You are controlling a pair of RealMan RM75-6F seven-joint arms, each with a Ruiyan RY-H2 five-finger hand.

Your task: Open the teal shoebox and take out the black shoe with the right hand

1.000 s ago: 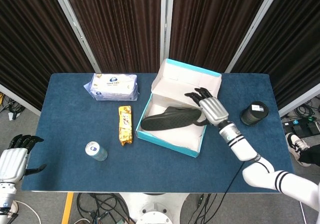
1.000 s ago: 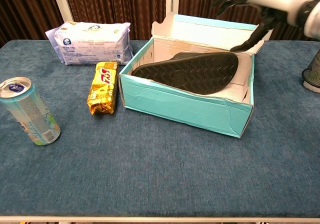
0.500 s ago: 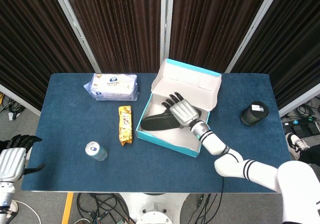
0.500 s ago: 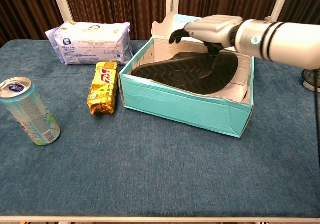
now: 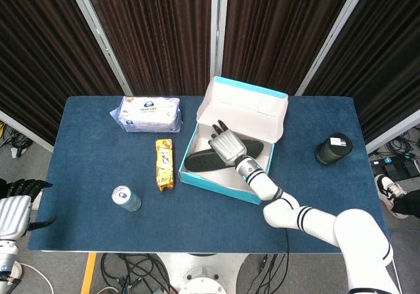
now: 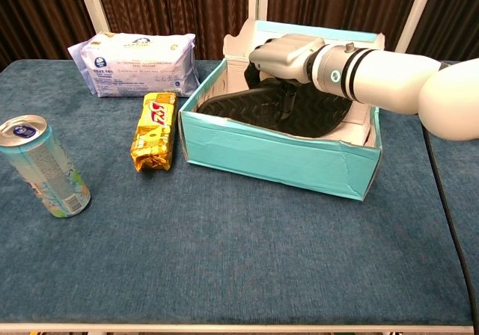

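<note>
The teal shoebox (image 5: pixel 216 182) (image 6: pixel 277 155) stands open at the table's middle, its lid (image 5: pixel 246 107) tilted up at the back. The black shoe (image 5: pixel 200 161) (image 6: pixel 318 114) lies on its side inside, sole toward the front. My right hand (image 5: pixel 226 146) (image 6: pixel 284 57) reaches into the box from the right and rests over the shoe's middle, fingers stretched over its far edge and thumb pointing down against the sole. I see no closed grasp, and the shoe still lies in the box. My left hand (image 5: pixel 14 212) hangs off the table's lower left corner, fingers apart and holding nothing.
A tissue pack (image 5: pixel 147 113) (image 6: pixel 138 64) lies at the back left. A yellow snack pack (image 5: pixel 164 164) (image 6: pixel 153 131) lies just left of the box. A drink can (image 5: pixel 125 198) (image 6: pixel 41 167) stands front left. A black cylinder (image 5: pixel 333 148) stands right of the box.
My right hand has swept from the box's right end leftward and down onto the shoe's middle. The lid has swung slightly more upright. The left hand has sunk a little lower.
</note>
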